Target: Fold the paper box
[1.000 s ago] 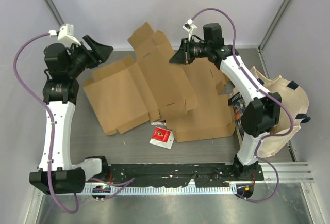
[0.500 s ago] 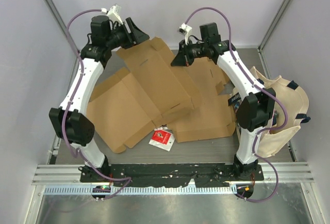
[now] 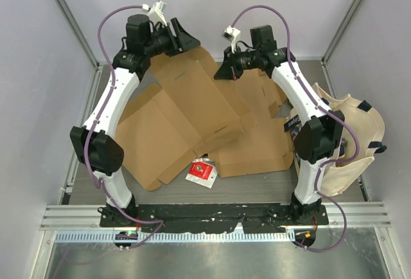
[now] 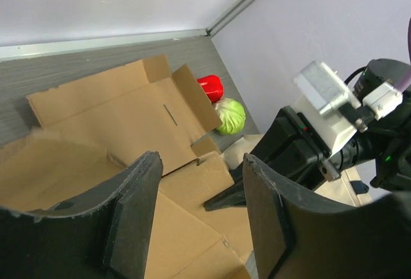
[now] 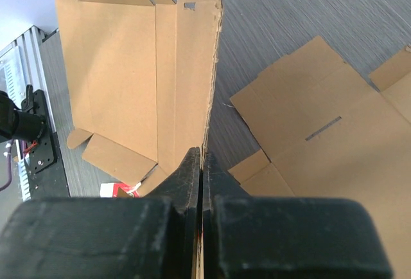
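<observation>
Three flat cardboard blanks can be counted on the bench [image 3: 257, 186], overlapping one another. The paper box [image 3: 199, 99] is the middle one, and it is raised at its far edge and laid across the other two. A second blank [image 3: 148, 144] is spread to its left and a third blank [image 3: 257, 144] to its right.

One small red-and-white packet [image 3: 201, 171] is seen just beside the near edges of the blanks. One cloth bag [image 3: 356, 131] is slumped at the bench's right edge. In the left wrist view, one red thing [image 4: 210, 87] and one green round thing [image 4: 230, 116] are seen touching each other near the far blank; what they are cannot be told.

The right claw [image 5: 201, 160] is closed tight on the thin edge of the paper box, at the sheet's far right corner. The left claw [image 4: 202, 162] is held wide apart above the far left of the paper box, with nothing gripped.

The bench is grey and wood-grained, and it is enclosed by pale walls with metal posts at the corners. A bare strip is left along the near edge, between the blanks and the arm bases. The right edge is taken up by the cloth bag.
</observation>
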`<control>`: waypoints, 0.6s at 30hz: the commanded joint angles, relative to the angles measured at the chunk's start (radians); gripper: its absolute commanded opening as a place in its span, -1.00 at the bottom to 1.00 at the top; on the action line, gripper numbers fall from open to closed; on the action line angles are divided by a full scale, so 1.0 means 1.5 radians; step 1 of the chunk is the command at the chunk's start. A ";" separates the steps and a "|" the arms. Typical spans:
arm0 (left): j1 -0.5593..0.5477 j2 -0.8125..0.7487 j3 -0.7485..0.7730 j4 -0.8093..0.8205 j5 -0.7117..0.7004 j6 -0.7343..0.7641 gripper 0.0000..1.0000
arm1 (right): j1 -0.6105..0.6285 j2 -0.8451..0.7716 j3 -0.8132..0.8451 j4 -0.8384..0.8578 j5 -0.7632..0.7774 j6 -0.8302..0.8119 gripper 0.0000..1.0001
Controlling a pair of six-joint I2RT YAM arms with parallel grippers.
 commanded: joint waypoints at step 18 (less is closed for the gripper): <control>0.032 -0.307 -0.328 -0.016 -0.157 0.056 0.19 | 0.011 -0.009 0.038 0.115 -0.025 0.067 -0.99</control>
